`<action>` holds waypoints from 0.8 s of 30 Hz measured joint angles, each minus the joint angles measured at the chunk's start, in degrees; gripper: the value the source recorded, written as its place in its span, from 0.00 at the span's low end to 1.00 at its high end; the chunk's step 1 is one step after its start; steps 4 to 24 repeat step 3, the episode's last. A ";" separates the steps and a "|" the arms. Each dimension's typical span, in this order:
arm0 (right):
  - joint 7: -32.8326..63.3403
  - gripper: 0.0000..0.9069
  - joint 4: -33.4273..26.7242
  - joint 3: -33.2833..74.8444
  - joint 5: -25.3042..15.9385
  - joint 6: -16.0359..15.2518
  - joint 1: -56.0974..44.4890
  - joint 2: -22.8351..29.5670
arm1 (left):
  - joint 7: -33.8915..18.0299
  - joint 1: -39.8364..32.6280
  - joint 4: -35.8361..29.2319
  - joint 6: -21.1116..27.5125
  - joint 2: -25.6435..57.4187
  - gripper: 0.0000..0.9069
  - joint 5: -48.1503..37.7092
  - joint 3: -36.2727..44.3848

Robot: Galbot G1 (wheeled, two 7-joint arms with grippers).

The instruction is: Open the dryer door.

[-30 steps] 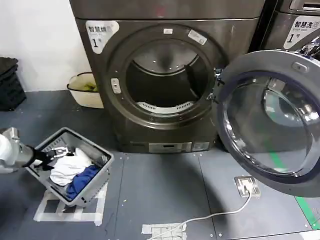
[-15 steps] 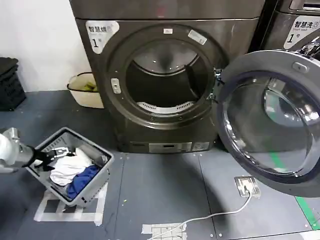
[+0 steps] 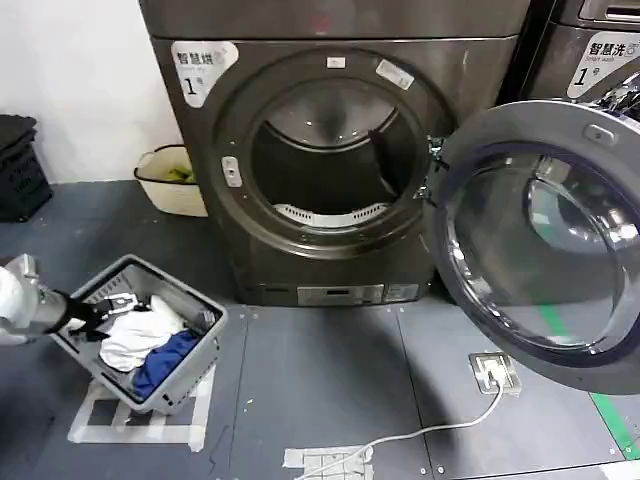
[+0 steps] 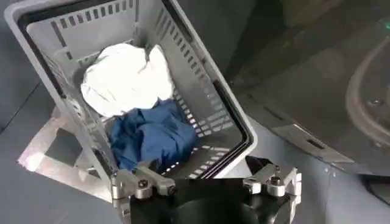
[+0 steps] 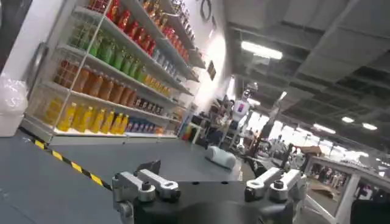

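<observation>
— How stands the dryer (image 3: 340, 150) from where you are?

— It is the big grey machine in the middle, and its drum is open to the room. The dryer door (image 3: 545, 235) is swung out wide to the robot's right, hinged beside the drum mouth, with the grey inner face and the glass turned toward us.

— And the claws, are they near that door?

— The left gripper (image 3: 108, 308) is well apart from it, low on the robot's left, over the near rim of the grey laundry basket (image 3: 205, 345) on the floor. In the left wrist view its fingers (image 4: 143, 182) stand spread wide, one on each side, and they hold nothing; the basket (image 4: 201, 97) lies beyond them.

— The right one?

— The right gripper (image 5: 207, 185) looks out toward store shelves (image 5: 116, 67) of bottles, its fingers also spread, with nothing between them.

— What is in the basket?

— A white cloth (image 3: 135, 335) and a blue cloth (image 3: 165, 362), touching each other.
</observation>
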 joint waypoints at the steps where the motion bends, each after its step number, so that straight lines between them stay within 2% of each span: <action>1: -0.01 1.00 0.00 0.00 0.00 0.00 0.02 0.00 | 0.00 -0.01 0.00 0.00 0.01 1.00 0.02 0.00; 24: -0.02 1.00 0.00 0.01 0.00 -0.02 0.04 0.00 | 0.00 -0.03 0.00 0.00 0.02 1.00 0.04 0.00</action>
